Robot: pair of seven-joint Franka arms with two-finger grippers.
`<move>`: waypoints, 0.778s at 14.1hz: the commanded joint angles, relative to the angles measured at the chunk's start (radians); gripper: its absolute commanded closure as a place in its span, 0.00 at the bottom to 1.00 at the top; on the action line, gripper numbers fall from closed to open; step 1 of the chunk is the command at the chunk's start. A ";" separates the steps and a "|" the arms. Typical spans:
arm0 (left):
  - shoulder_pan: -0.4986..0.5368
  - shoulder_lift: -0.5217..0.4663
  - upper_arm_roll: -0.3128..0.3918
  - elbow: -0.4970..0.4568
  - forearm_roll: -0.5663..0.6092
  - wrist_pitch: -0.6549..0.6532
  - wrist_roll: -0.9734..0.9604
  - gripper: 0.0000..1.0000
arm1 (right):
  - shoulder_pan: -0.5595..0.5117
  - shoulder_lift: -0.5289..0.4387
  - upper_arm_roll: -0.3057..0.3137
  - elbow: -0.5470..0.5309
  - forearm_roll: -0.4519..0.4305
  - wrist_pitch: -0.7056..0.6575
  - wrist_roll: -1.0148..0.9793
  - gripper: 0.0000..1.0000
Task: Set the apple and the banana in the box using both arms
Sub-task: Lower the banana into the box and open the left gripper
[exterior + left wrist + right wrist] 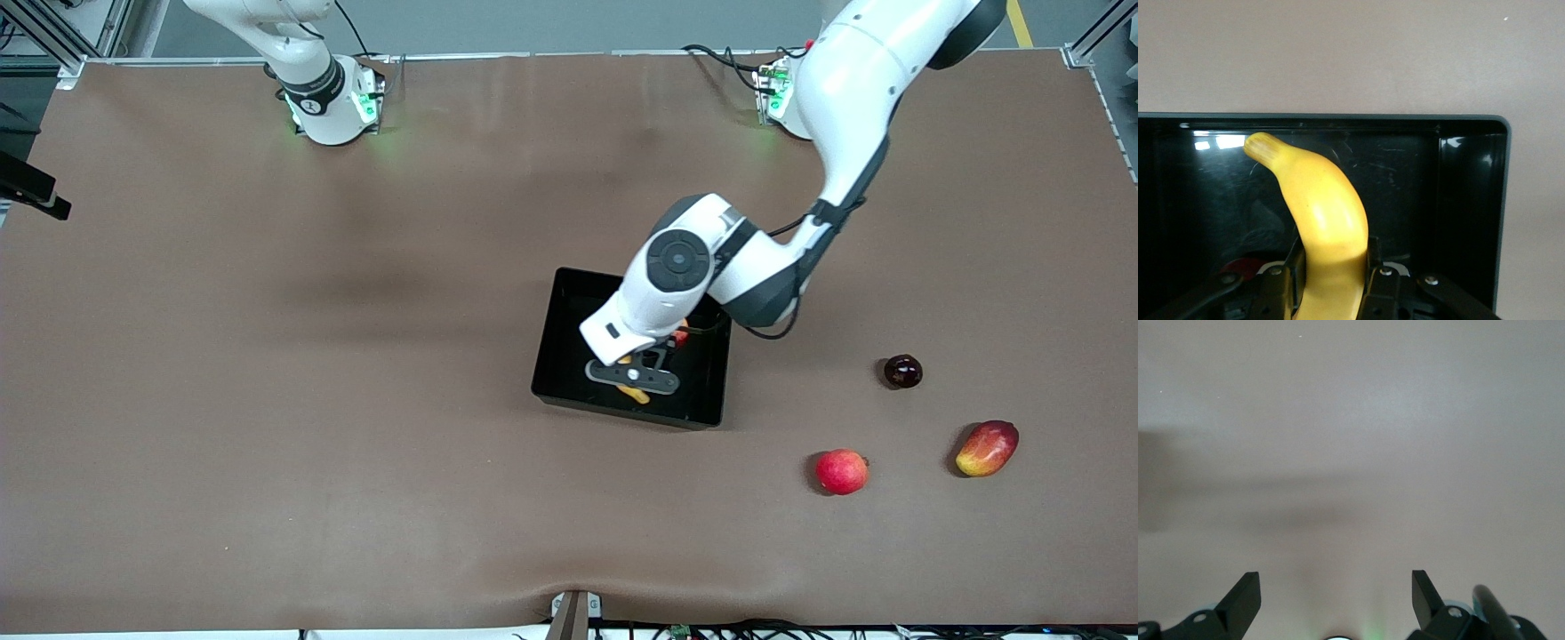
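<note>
Basically: brown desk (267, 400) takes up nearly the whole front view, both arm bases along its top edge. Left arm (845, 116) reaches down over the box (569, 293), and its wrist housing covers a good part of the box interior from the front. Right arm (307, 71) waits at its base, mostly cut off by the frame; right gripper (1336, 593) shows at the front view's left edge and in its own wrist view, fingers (1245, 597) spread wide, nothing between them, bare desk below. Box sits mid-desk, black and glossy; in the left wrist view its rim and one corner are clear, the floor is mostly dark reflections. Left gripper (633, 378) is inside the box outline, fingers (1381, 287) clenched on the banana (1321, 213), which runs up between them with its tip toward the box wall; lower end is cut off by the frame, and from the front only small yellow bits show around the gripper. Whether the banana touches the box floor, can't tell. Apple (680, 337): just a red sliver in the box under the left wrist, rest hidden. Outside the box toward the left arm's end: red-yellow mango (987, 448), pinkish-red round fruit (841, 471), small dark fruit (902, 371), all well apart.
</note>
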State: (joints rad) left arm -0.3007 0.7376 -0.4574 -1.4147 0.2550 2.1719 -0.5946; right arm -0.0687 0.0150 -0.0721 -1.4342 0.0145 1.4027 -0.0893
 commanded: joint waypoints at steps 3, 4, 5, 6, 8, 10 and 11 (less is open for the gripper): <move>-0.098 0.034 0.074 0.010 0.023 0.043 -0.039 1.00 | -0.025 -0.001 0.017 0.001 -0.002 0.001 0.002 0.00; -0.110 0.040 0.075 0.008 0.026 0.055 -0.039 1.00 | -0.025 -0.001 0.017 0.001 -0.002 0.001 0.002 0.00; -0.118 0.042 0.077 0.005 0.032 0.057 -0.039 1.00 | -0.025 -0.001 0.017 0.001 -0.002 0.001 0.002 0.00; -0.120 0.049 0.077 0.003 0.035 0.057 -0.039 1.00 | -0.025 -0.001 0.017 0.001 -0.002 0.001 0.002 0.00; -0.130 0.077 0.077 0.005 0.044 0.063 -0.042 1.00 | -0.025 -0.001 0.017 0.001 -0.002 0.001 0.002 0.00; -0.152 0.101 0.101 0.005 0.067 0.101 -0.065 1.00 | -0.025 -0.001 0.017 0.001 -0.002 0.001 0.002 0.00; -0.167 0.114 0.115 0.005 0.069 0.114 -0.076 1.00 | -0.025 -0.001 0.017 0.001 -0.002 0.001 0.002 0.00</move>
State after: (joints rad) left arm -0.4313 0.8292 -0.3737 -1.4172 0.2930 2.2500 -0.6307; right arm -0.0692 0.0151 -0.0724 -1.4342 0.0145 1.4027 -0.0893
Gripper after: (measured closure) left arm 0.617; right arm 0.000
